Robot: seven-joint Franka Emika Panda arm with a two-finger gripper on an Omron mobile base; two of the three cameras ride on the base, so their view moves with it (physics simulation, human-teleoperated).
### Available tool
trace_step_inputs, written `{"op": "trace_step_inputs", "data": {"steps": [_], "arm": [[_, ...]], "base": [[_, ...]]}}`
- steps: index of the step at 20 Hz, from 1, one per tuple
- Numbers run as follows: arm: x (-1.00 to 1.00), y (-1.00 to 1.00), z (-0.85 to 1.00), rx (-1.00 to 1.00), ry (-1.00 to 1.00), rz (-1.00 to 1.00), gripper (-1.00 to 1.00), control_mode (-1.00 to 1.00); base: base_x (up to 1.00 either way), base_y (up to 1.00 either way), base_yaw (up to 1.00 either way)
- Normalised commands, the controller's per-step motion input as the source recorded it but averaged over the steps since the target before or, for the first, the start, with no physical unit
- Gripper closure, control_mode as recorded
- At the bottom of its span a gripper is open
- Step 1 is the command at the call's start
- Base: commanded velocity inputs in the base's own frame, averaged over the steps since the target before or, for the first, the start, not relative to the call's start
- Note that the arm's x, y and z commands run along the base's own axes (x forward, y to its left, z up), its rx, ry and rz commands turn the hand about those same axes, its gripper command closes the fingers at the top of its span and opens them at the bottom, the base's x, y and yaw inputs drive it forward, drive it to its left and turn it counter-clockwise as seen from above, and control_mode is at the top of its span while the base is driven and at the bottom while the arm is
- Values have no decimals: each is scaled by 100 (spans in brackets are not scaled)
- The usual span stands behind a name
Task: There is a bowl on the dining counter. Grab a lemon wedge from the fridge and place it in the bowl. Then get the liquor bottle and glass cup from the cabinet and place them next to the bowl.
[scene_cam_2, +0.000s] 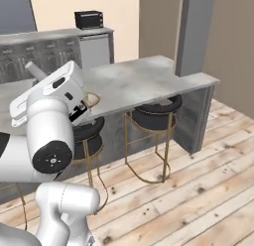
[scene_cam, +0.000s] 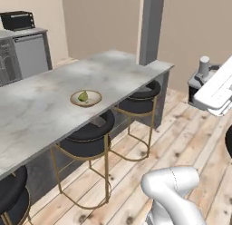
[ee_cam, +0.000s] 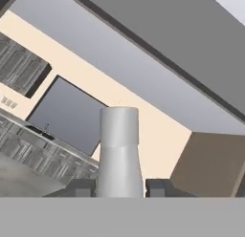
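The liquor bottle's (ee_cam: 119,152) slim white neck rises right between the two dark fingertips (ee_cam: 81,188), which press against it from either side; the gripper (ee_cam: 118,189) is clamped on the bottle. Its dark body is hidden below the fingers, so the label cannot be read. In the left base view the white neck (scene_cam: 204,65) pokes up just above the hand at the right edge, well out from the dining counter (scene_cam: 41,106). In the right base view the neck (scene_cam_2: 35,70) angles up and away from the hand, tilted rather than upright.

Well apart from the fingers, the bowl (scene_cam: 86,98) sits on the marble slab with the lemon wedge (scene_cam: 83,96) inside it. In the right base view the bowl's rim (scene_cam_2: 94,98) shows just beyond the hand, probably still on the counter rather than under the fingers. Black stools (scene_cam: 88,138) stand beside the counter.
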Motion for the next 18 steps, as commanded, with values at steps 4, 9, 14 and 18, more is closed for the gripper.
{"op": "trace_step_inputs", "data": {"steps": [4,9,14,18], "arm": [[0,0,0,0,0,0,100,100],[0,0,0,0,0,0,100,100],[0,0,0,0,0,0,100,100],[0,0,0,0,0,0,100,100]], "base": [[94,-39,54],[91,-40,55],[88,-42,56],[80,-50,54]]}}
